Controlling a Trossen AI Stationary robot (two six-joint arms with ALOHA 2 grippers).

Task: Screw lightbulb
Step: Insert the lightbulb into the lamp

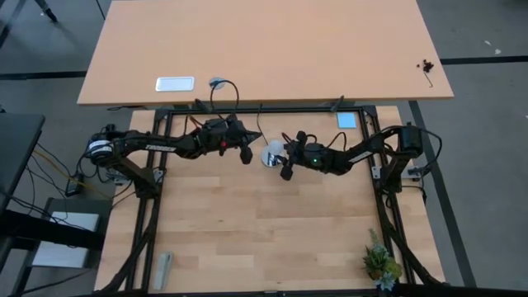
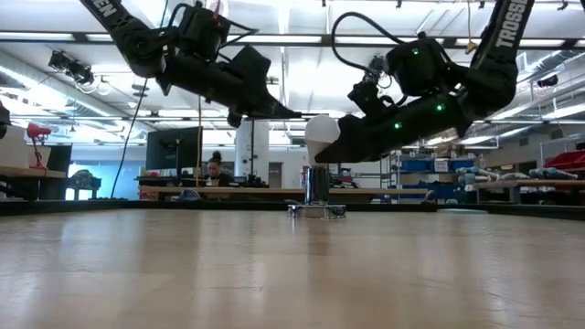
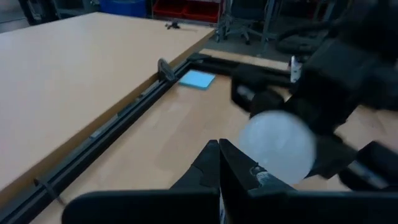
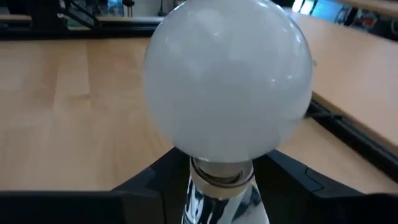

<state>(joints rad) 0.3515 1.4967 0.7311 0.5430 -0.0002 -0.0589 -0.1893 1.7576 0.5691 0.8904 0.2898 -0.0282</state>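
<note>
The white frosted lightbulb [image 4: 227,81] stands upright with its neck [image 4: 221,169] in the silvery socket [image 2: 317,190], which rests on its round base [image 2: 317,211] on the wooden table. My right gripper [image 4: 221,186] comes at it nearly level from the table's right. It is partly closed, with one finger on each side of the bulb's neck, under the globe. My left gripper [image 1: 246,154] is shut and hangs in the air just left of the bulb [image 3: 277,146] and a little higher, touching nothing. My right gripper has its fingers [image 4: 155,177] close against the two sides of the bulb's neck, level from the table's right. Whether they touch it, I cannot tell.
A blue card [image 1: 346,120] lies at the back right by the black frame rail [image 3: 124,124]. A second tabletop beyond it carries a white rectangle [image 1: 174,83]. A small plant [image 1: 381,262] stands at the near right corner and a grey object [image 1: 163,268] lies at the near left.
</note>
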